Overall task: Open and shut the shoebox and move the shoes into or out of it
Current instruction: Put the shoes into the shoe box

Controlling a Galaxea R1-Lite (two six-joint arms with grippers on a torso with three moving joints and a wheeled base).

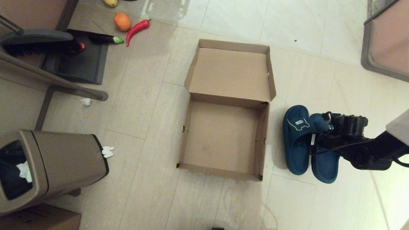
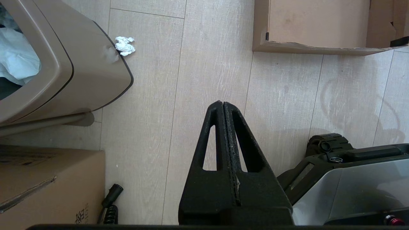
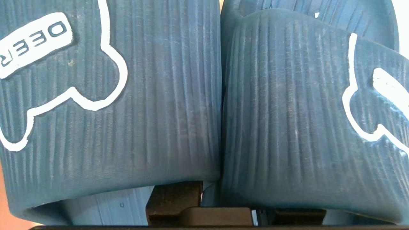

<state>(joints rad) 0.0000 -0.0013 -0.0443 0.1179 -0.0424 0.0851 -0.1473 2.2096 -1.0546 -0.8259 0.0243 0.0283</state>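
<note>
Brown cardboard shoebox (image 1: 223,137) lies open on my pale tile floor, its hinged lid (image 1: 230,72) folded back flat on the far side, nothing inside. Just to its right I see the pair of navy rubber slide slippers (image 1: 297,140) side by side, touching. My right gripper (image 1: 321,127) is down at their straps; whether its fingers grip them I cannot tell. My left gripper (image 2: 223,107) hangs near the tan plastic trash bin (image 2: 83,73), fingers pressed together.

You had warm, soft indoor light; glare washed the floor tiles (image 1: 166,9) at twelve o'clock. The shoebox (image 1: 223,108) cast faint shadow toward five o'clock. Wrist views stayed sharp, without edge blur.
</note>
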